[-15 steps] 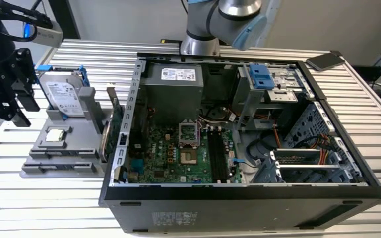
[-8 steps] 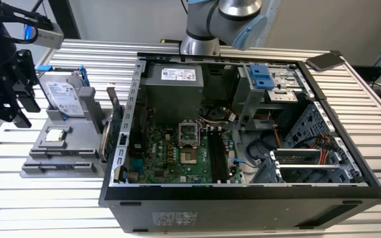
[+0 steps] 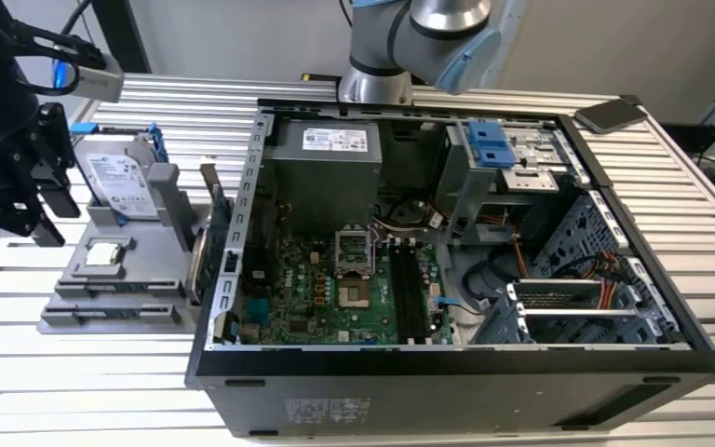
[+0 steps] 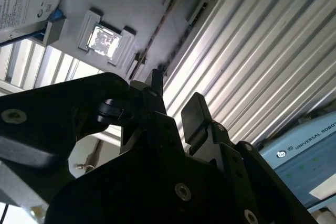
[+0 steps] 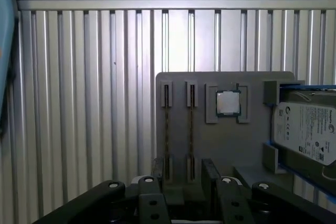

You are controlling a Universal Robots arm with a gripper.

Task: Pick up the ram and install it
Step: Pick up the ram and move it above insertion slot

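Observation:
Two ram sticks stand on edge in slots of a grey fixture (image 5: 252, 145): one ram stick (image 5: 167, 124) and beside it a second (image 5: 191, 124). One stick shows as a thin line (image 4: 157, 30) in the second wrist view. My gripper (image 5: 184, 174) is open, with nothing between its fingers, and hovers over the end of the fixture where the two slots end. In the exterior view the gripper (image 3: 16, 223) hangs at the far left, above the fixture (image 3: 109, 279). The motherboard's black memory slots (image 3: 408, 293) lie in the open case.
The fixture also holds a square silver processor (image 5: 228, 102) and a hard drive (image 5: 307, 135). A green expansion card (image 3: 212, 237) stands between the fixture and the open computer case (image 3: 457, 372). The ribbed metal table (image 5: 79, 103) spreads all around.

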